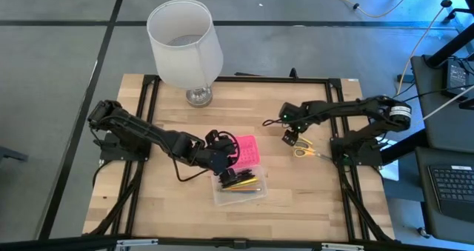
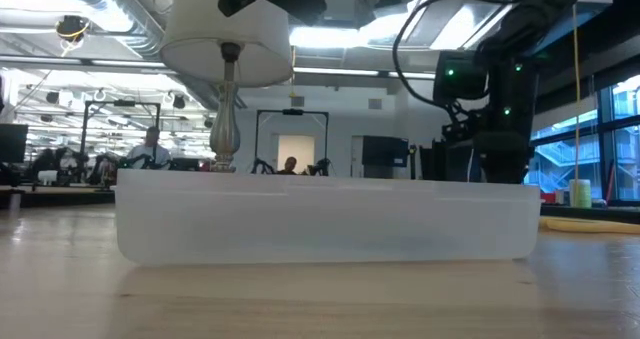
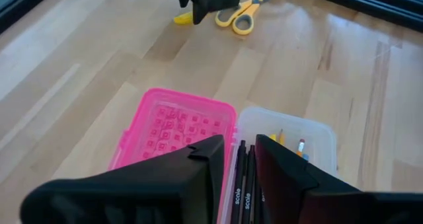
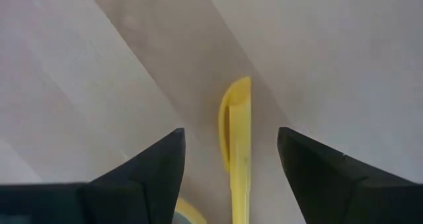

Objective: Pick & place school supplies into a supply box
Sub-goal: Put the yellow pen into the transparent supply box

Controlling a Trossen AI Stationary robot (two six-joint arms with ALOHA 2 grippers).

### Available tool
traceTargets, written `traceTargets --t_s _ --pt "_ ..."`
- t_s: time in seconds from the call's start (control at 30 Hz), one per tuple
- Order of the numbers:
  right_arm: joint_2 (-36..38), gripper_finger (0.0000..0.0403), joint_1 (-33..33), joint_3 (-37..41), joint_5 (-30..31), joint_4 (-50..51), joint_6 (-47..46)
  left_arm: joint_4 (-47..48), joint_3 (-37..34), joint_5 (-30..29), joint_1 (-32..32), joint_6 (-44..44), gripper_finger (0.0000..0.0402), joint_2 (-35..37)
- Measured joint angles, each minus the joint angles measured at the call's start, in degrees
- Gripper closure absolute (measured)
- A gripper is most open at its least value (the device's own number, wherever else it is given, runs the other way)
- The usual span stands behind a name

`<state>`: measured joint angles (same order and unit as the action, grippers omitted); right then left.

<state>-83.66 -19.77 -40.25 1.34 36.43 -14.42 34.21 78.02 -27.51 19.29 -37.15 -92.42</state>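
Observation:
The supply box lies open near the table's middle: pink dotted lid [image 1: 248, 150] [image 3: 175, 128] flat on the wood, clear base [image 1: 241, 189] [image 3: 310, 141] [image 2: 325, 219] beside it with yellow and dark pens inside. My left gripper [image 1: 233, 176] [image 3: 241, 159] is high over the base's end, fingers nearly together above black pens [image 3: 242, 181]. The yellow-handled scissors [image 1: 303, 152] [image 3: 239, 17] lie on the table to the right. My right gripper [image 1: 290, 138] [image 4: 231, 148] hangs open above them, one finger on each side of a yellow bar [image 4: 236, 141], without touching it. My left gripper holds nothing; two or three black pens [image 3: 238, 184] lie below it. The pens run along the clear base's length, inside it.
A white lamp [image 1: 185, 47] stands at the table's far edge. Black frame rails [image 1: 148, 132] run along the table's sides. A yellow cable [image 1: 370, 10] lies on the floor beyond. Bare wood lies to the box's left and near sides. People show in the room behind.

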Motion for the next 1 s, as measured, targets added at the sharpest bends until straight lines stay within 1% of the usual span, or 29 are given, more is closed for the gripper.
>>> traceTargets --t_s 0.17,0.27,0.5,0.77,1.0 --pt "-2.95 0.0161 -0.02 0.00 0.00 -0.93 -0.15 0.01 0.00 -0.04 -0.02 0.00 0.0324 -0.02" --pt "-4.04 0.0174 0.00 -0.29 -0.05 -0.86 -0.34 -0.02 0.00 -0.04 0.00 0.00 0.0323 -0.02" --pt "-4.87 0.0235 0.00 -0.24 -0.09 -0.91 -0.21 -0.03 0.00 -0.14 -0.02 0.02 0.0321 -0.02" --pt "-4.91 0.0301 0.00 -0.20 -0.02 -1.07 -0.06 -0.08 0.00 -1.55 -0.02 0.90 0.0322 -0.02" --pt "-4.93 0.0338 0.00 -0.15 0.09 -1.04 -0.06 -0.08 0.00 -1.51 -0.01 0.90 0.0322 -0.02"
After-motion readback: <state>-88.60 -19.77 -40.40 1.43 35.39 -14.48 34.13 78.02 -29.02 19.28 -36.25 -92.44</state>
